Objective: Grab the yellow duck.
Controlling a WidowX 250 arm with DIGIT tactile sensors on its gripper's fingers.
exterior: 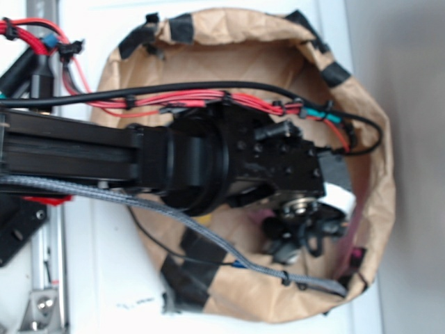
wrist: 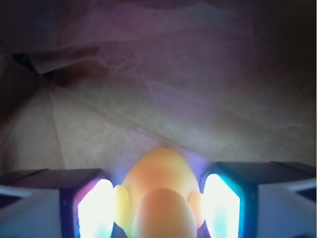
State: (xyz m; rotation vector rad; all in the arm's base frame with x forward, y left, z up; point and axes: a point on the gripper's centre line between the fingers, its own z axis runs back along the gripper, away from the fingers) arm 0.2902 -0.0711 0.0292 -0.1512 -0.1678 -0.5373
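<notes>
The yellow duck (wrist: 161, 173) fills the bottom middle of the wrist view, glossy and rounded, with orange tints from the lighting. My gripper (wrist: 159, 208) is shut on it. The glowing left pad (wrist: 96, 208) and the right pad (wrist: 221, 206) each press against one side of it. The duck rests on the crumpled brown paper of the bag floor (wrist: 173, 89). In the exterior view the gripper (exterior: 299, 233) reaches down inside the brown paper bag (exterior: 208, 42), and the arm hides the duck.
The bag's rim (exterior: 379, 160) rings the gripper closely, with black tape patches (exterior: 191, 268) on its wall. Red and black cables (exterior: 229, 97) run over the arm. A pink strip (exterior: 354, 236) lies beside the gripper in the bag.
</notes>
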